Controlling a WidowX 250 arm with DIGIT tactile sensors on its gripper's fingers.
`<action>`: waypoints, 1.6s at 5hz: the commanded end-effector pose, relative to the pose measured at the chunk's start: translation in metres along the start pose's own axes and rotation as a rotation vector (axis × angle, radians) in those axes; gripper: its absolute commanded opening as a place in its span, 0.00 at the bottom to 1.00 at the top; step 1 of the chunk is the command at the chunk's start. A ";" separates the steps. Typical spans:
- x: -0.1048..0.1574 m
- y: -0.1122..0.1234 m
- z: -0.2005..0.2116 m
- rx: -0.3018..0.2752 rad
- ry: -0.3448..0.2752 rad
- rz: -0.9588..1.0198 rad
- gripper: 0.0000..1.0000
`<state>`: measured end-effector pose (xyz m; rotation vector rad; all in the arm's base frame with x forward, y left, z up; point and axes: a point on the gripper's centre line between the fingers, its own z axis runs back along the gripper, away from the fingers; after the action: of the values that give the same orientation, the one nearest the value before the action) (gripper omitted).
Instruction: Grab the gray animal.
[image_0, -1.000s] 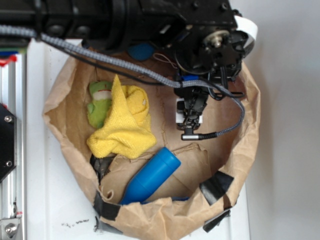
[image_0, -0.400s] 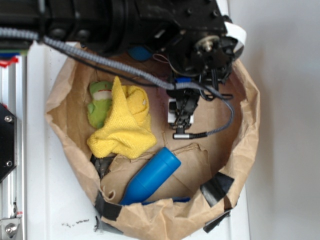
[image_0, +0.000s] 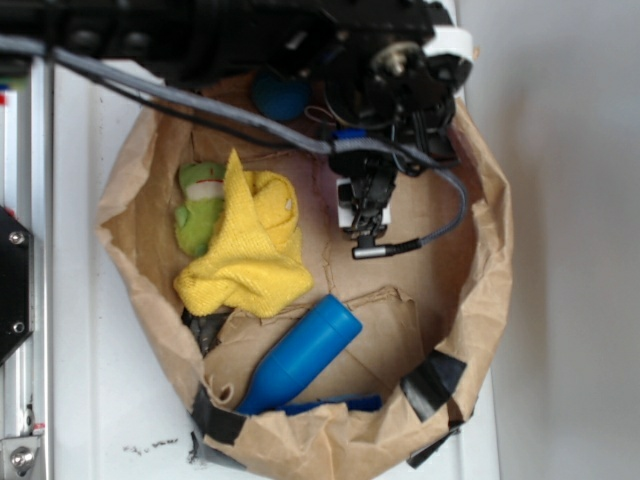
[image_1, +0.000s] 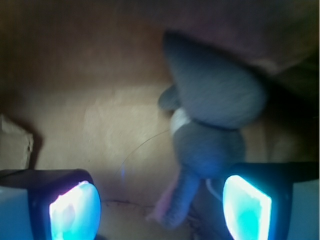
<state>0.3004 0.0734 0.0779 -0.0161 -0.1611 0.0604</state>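
tool (image_1: 160, 202) wide open, empty; gray animal (image_1: 212, 125) beside right pad.

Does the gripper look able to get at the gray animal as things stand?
Probably yes. In the wrist view the gray animal lies just ahead of the open gripper, nearer one side, nothing between them.

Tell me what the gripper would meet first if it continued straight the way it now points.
Probably the small gray plush elephant-like toy, lying nearer the right finger of the open gripper; otherwise the brown paper floor. Depth is unclear.
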 end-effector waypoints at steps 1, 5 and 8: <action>0.016 0.012 0.014 0.048 -0.109 0.099 1.00; 0.034 0.018 -0.020 0.118 -0.089 0.074 1.00; 0.022 0.004 -0.036 0.088 -0.050 -0.100 0.69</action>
<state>0.3194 0.0884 0.0339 0.0701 -0.1584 0.0184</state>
